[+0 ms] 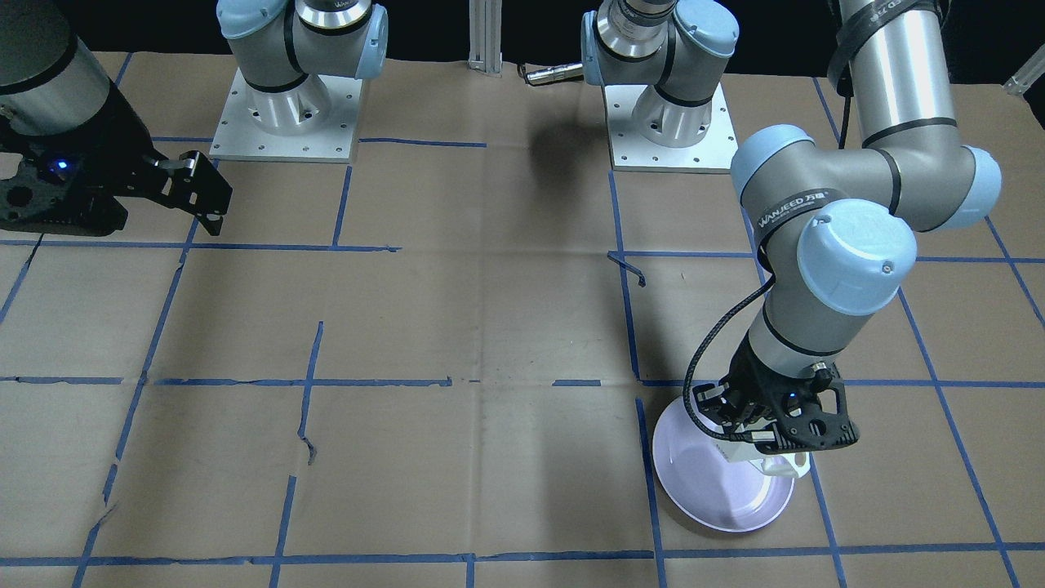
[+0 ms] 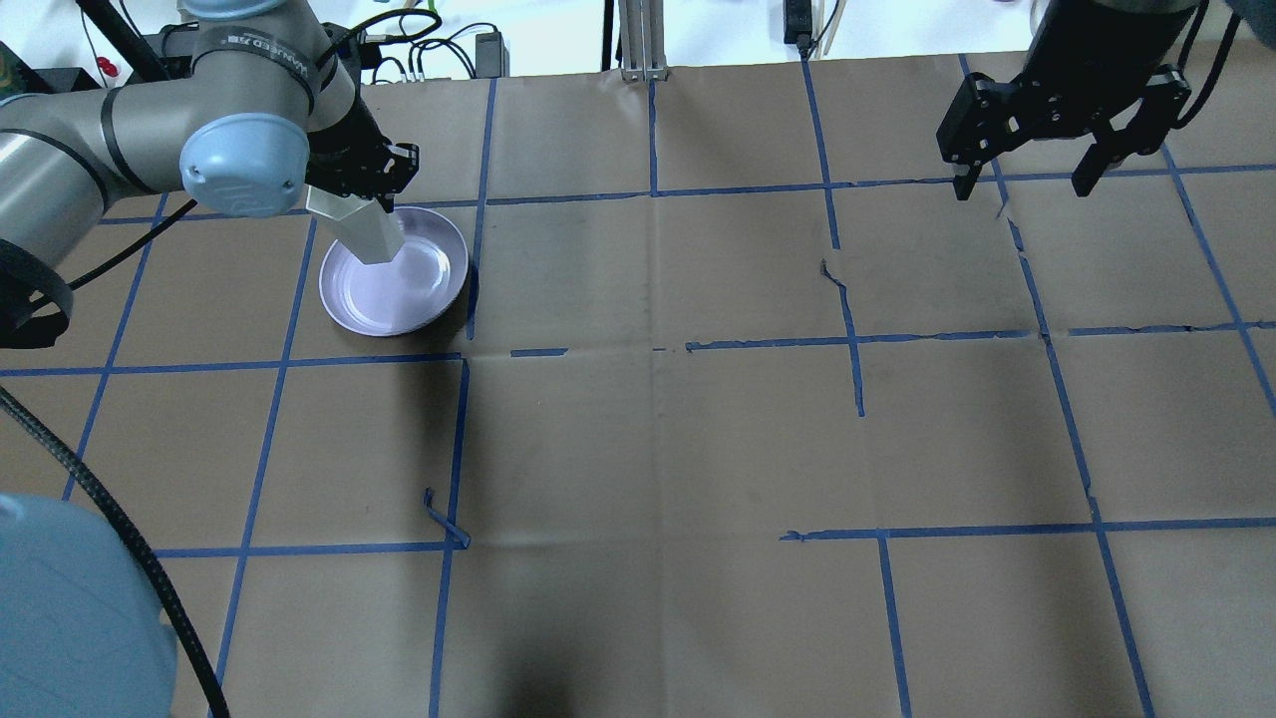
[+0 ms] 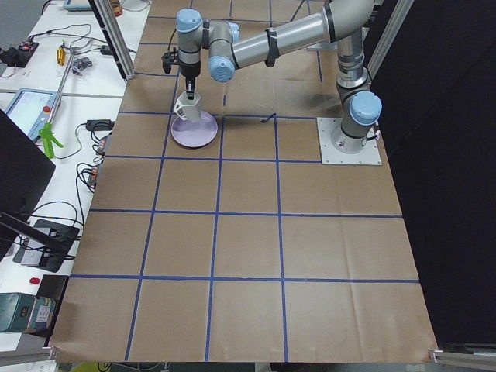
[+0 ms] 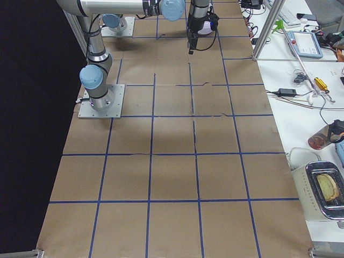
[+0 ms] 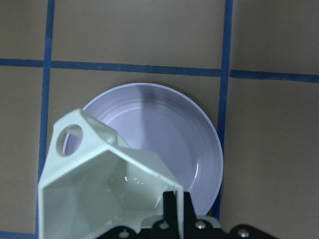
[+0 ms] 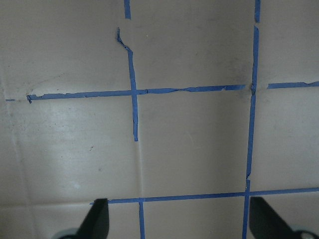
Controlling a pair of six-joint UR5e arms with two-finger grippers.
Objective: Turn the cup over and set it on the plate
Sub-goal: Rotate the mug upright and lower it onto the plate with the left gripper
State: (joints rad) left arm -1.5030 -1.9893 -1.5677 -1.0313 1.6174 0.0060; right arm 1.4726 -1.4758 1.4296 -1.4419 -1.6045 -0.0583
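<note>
A: Risks? The left tool (image 1: 761,439) is clamped on one wall of the small white faceted cup (image 2: 367,234), with one finger inside the mouth.

B: Biggest risk is an off-centre release. The cup hangs under the tool, mouth facing up at it, over the round glossy pale lavender plate (image 2: 424,294). It sits toward the raised rim, not the middle. If it's let go there, the base could catch the rim and tip.

A: Is it touching down?

B: Can't tell if the base touches the plate. The pinch on one angled facet is thin, so the cup could pivot.

A: Right tool (image 2: 1025,184)?

B: Fingers apart, holding nothing, well apart from both, over the brown papered surface (image 2: 698,449).
</note>
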